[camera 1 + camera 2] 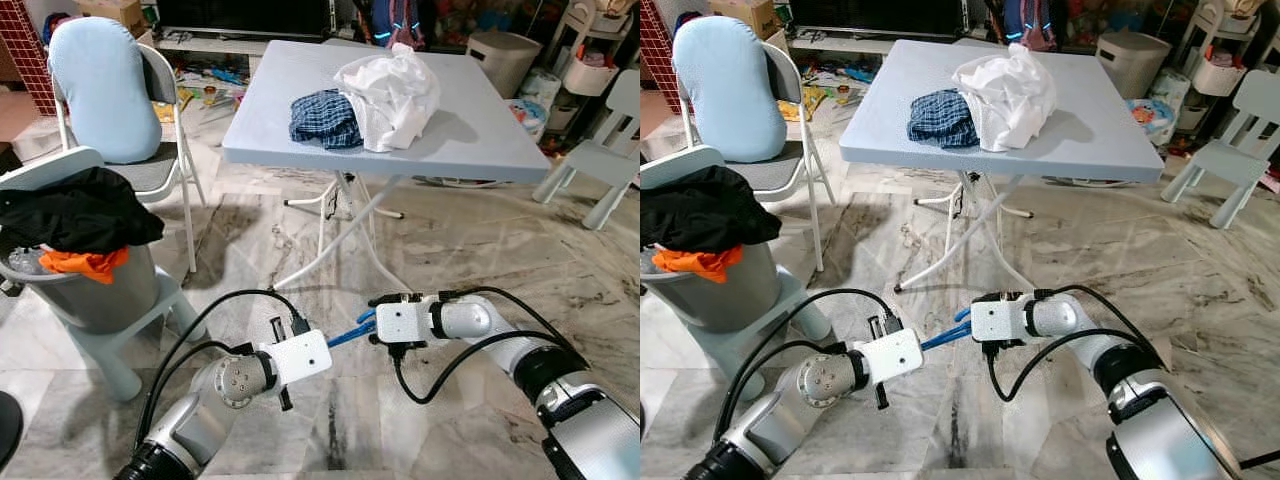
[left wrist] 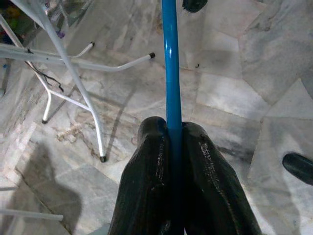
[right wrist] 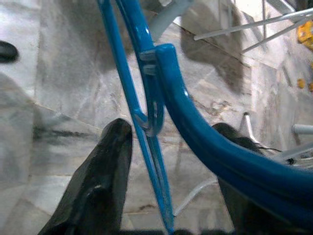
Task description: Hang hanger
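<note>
While my left gripper point(image 2: 173, 147) clamps the slim blue plastic hanger point(image 2: 170, 73) between both arms, its bar runs toward my right gripper point(image 3: 166, 161), whose fingers spread apart around it.

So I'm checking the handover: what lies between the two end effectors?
Only the blue hanger spans it, above bare marble floor, in the left eye view; left end effector grips it, right end effector straddles it open.

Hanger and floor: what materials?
Hanger: looks like glossy blue plastic, with smooth moulded curves and bright highlights, though painted metal is possible; the left hand is clamped on its thin bar. Floor: polished marble-like stone slabs, grey veining, visible joints.
</note>
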